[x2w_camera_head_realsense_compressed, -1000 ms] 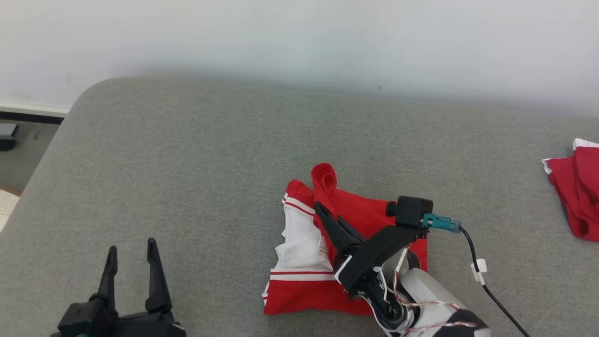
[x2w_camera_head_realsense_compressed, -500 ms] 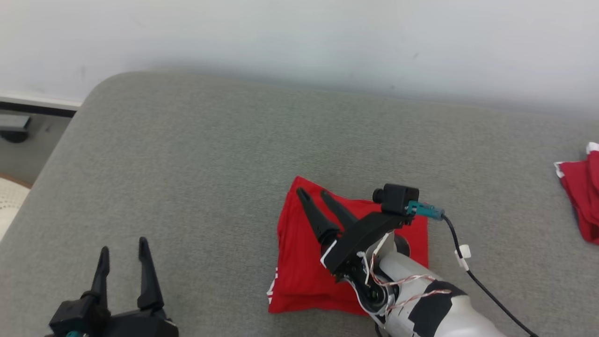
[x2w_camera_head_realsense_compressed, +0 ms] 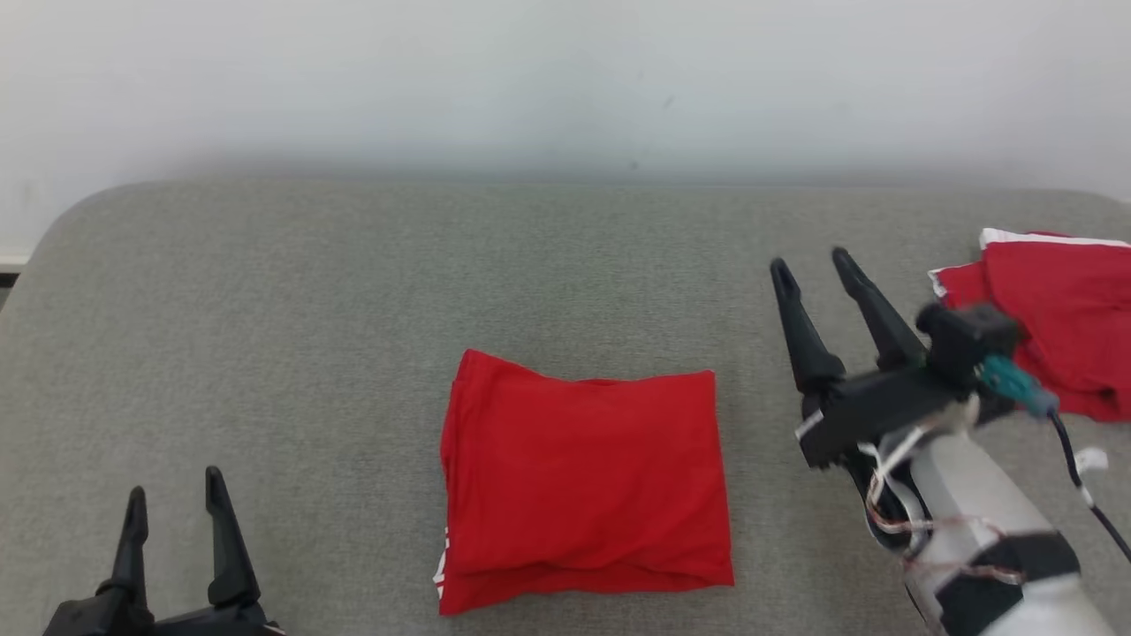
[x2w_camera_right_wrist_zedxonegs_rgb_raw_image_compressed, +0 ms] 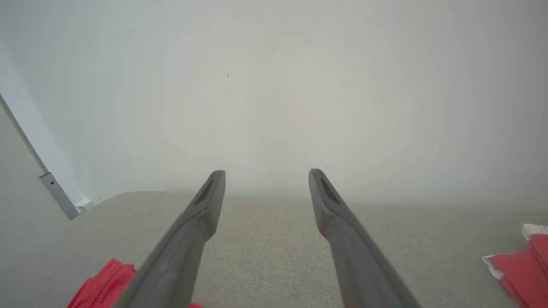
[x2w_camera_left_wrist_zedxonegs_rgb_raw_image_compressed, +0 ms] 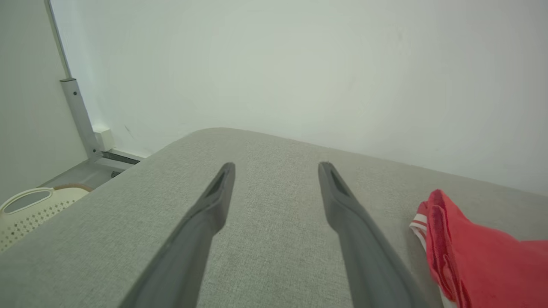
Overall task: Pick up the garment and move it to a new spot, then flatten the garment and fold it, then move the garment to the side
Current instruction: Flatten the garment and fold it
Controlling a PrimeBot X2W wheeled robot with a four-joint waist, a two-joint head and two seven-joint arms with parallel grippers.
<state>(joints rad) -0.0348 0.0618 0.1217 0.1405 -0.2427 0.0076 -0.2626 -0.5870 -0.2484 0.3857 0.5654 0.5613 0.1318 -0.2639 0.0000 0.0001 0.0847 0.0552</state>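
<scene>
Head view: folded red garment (x2w_camera_head_realsense_compressed: 583,477) lies flat, front-centre on the grey padded surface (x2w_camera_head_realsense_compressed: 353,291), between our grippers and touching neither. Left gripper (x2w_camera_head_realsense_compressed: 174,482) sits at lower left, jaws apart, empty. Right gripper (x2w_camera_head_realsense_compressed: 808,258) sits to the garment's right, jaws apart, empty. A second red garment (x2w_camera_head_realsense_compressed: 1051,327) lies just beside it at the right edge.

Left wrist view adds a cream perforated basket (x2w_camera_left_wrist_zedxonegs_rgb_raw_image_compressed: 25,209) on the floor past the surface's rounded left corner, plus a metal post (x2w_camera_left_wrist_zedxonegs_rgb_raw_image_compressed: 77,115) against the wall.

We see wide bare fabric left of the garment and behind it up to the wall. The right side is tighter.
</scene>
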